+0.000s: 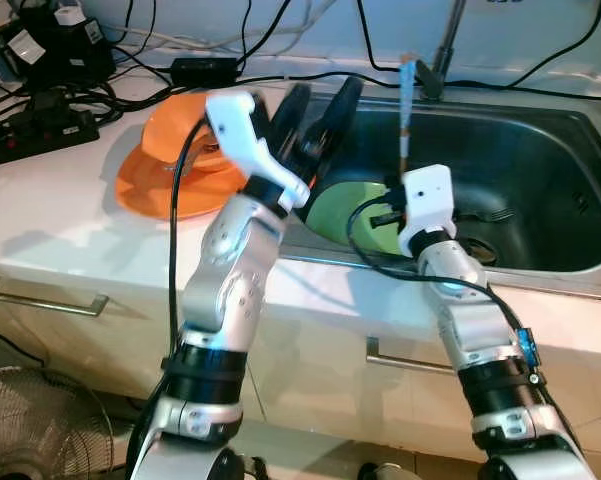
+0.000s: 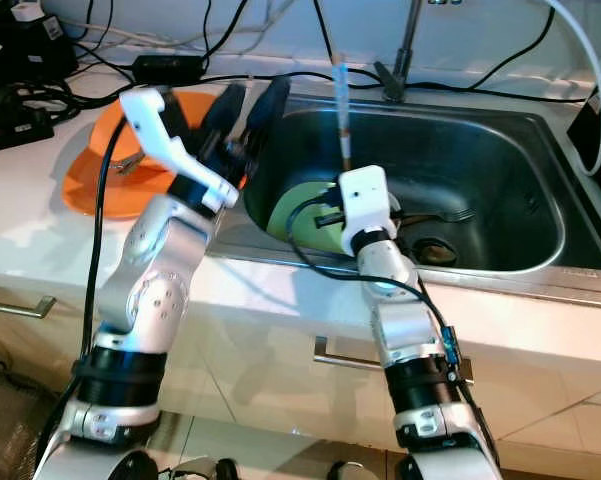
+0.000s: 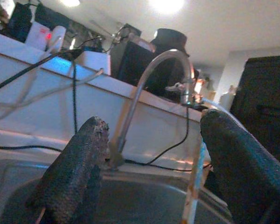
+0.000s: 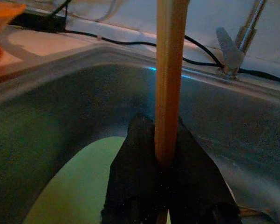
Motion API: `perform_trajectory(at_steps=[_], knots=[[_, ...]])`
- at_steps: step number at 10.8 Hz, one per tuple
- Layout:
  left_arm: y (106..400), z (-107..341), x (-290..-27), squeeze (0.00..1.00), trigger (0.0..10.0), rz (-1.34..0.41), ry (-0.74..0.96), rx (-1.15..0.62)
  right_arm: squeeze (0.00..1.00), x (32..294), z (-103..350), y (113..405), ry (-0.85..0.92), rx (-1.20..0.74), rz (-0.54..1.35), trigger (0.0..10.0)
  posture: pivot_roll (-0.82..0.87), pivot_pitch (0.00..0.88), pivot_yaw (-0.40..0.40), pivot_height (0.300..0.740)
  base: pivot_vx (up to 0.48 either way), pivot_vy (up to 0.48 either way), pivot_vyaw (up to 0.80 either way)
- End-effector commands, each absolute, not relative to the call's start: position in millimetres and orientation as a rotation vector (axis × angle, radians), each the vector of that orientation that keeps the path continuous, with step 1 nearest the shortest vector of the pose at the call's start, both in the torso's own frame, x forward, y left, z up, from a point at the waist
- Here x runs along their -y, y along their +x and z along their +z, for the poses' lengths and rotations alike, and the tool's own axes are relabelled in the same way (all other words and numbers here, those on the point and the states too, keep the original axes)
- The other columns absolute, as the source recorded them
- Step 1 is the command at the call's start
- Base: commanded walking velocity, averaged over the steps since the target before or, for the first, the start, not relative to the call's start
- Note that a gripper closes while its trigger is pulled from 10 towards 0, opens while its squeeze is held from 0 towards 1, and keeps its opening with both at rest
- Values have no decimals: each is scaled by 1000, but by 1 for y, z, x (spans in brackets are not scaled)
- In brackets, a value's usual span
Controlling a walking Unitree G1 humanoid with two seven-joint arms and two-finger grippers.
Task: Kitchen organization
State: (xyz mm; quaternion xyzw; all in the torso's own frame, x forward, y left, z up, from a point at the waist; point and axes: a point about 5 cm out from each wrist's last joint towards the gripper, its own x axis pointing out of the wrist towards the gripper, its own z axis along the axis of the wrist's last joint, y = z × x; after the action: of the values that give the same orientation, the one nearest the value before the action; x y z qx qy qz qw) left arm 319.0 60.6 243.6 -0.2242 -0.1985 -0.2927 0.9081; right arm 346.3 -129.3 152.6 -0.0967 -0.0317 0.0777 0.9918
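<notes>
Left eye view: the right tool (image 1: 404,170) is clenched on an upright wooden utensil (image 1: 406,110) over the steel sink (image 1: 540,150), with a green plate (image 1: 345,212) leaning in the sink at about 8 o'clock from it and a fork (image 1: 488,214) at 3 o'clock, while the left tool (image 1: 318,112), released with fingers spread, hangs over the sink's left rim beside the orange bowls (image 1: 170,160) on the white desk (image 1: 60,220). Left wrist view: between the parted fingers (image 3: 74,172) rises the curved faucet (image 3: 149,84), its spout unseen from the head cameras, with the utensil at 5 o'clock. Right wrist view: the black fingers (image 4: 135,182) pinch the wooden handle directly, the green plate at 7 o'clock below them.
</notes>
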Motion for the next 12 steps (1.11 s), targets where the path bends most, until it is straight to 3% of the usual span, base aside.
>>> perform_trajectory(at_steps=[1, 2, 4, 7, 12], knots=[[319, 240, -65, 0, 10000, -578, -426, 391, 0, 136, 157, 351, -174, 59, 112, 6471, -2, 65, 36, 740, 0, 0, 0], [320, 232, -66, 0, 10000, -576, -360, 352, 0, 143, 157, 355, -147, 36, 77, 10000, 1, 76, 32, 740, 0, 0, 0], [317, 208, -57, 0, 10000, -642, -183, 232, 0, 157, 156, 366, -61, -51, -7, 10000, 2, 88, 31, 740, 0, 0, 0], [313, 184, -46, 0, 10000, -693, -16, 133, 0, 155, 154, 377, 1, -130, 6, 10000, 4, 91, 23, 740, 0, 0, 0], [307, 178, -32, 0, 10000, -732, 12, 95, 0, 135, 125, 380, 74, -322, 67, 10000, 24, 87, 14, 740, 0, 0, 0]])
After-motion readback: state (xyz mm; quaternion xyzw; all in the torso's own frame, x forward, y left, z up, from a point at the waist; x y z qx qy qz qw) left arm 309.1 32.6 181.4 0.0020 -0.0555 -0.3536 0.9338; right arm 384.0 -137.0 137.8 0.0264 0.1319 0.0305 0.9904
